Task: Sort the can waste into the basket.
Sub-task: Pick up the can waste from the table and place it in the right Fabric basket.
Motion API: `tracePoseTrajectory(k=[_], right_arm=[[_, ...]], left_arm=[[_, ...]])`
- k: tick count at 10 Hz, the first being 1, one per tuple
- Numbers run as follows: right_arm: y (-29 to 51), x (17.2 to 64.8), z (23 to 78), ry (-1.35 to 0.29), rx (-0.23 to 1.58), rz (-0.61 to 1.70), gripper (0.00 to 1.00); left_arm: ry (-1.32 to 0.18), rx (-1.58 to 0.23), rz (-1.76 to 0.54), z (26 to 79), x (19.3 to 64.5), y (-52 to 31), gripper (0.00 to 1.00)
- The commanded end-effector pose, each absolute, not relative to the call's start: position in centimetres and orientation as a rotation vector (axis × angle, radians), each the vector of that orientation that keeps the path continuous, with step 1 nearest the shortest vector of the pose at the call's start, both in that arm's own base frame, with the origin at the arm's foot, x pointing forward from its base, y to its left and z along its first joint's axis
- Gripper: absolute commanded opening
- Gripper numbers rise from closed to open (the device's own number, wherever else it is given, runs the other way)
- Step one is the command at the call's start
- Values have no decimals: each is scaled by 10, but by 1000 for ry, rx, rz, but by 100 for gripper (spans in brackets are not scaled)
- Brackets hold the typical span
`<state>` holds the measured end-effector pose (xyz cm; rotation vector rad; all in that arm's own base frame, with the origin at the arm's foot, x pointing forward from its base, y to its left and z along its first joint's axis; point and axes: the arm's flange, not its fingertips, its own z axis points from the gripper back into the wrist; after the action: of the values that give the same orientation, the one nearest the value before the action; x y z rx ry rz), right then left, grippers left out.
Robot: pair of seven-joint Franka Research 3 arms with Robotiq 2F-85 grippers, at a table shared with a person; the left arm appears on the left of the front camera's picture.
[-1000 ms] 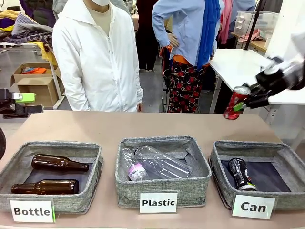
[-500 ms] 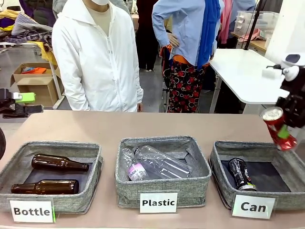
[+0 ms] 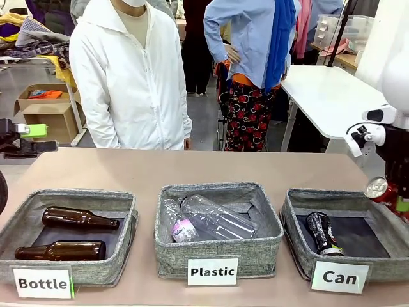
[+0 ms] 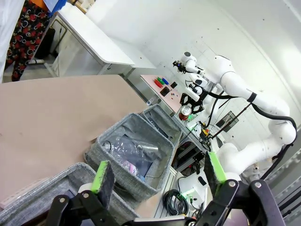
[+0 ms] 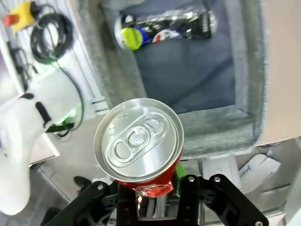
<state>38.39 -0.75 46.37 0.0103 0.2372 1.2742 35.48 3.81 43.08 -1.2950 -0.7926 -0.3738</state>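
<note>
The left pincer [image 4: 157, 181] stands wide and empty, well apart from the work. The right pincer [image 5: 150, 186] grips the red can [image 3: 378, 189] by its lower body, top end up, above the right rim of the basket [image 3: 300, 240] labelled "Can".

Risk: release here may bounce the can off the rim and over the bench [image 3: 192, 169] edge.

The red can is dented with a silver top; the black can [image 3: 323, 233] lies inside the basket.

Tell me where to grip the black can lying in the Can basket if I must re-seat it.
Grip the black metal can across its round mid-body, coming straight down from above: it lies on its side on the floor of the grey woven Can basket, whose walls block side approaches.
</note>
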Motion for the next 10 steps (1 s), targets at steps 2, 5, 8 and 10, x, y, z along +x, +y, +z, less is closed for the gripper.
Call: tracePoseTrajectory(k=[2, 5, 8, 10], right_arm=[[-15, 375, 467, 121, -57, 1258, 21], [-12, 379, 466, 80, -51, 1285, 59], [-19, 379, 465, 82, -60, 1311, 100], [-20, 377, 464, 55, -69, 1335, 100]], left_arm=[[-777, -1287, -369, 434, 352, 38, 100], [-777, -1287, -369, 434, 352, 38, 100], [-777, -1287, -369, 434, 352, 38, 100], [-777, -1287, -369, 434, 352, 38, 100]])
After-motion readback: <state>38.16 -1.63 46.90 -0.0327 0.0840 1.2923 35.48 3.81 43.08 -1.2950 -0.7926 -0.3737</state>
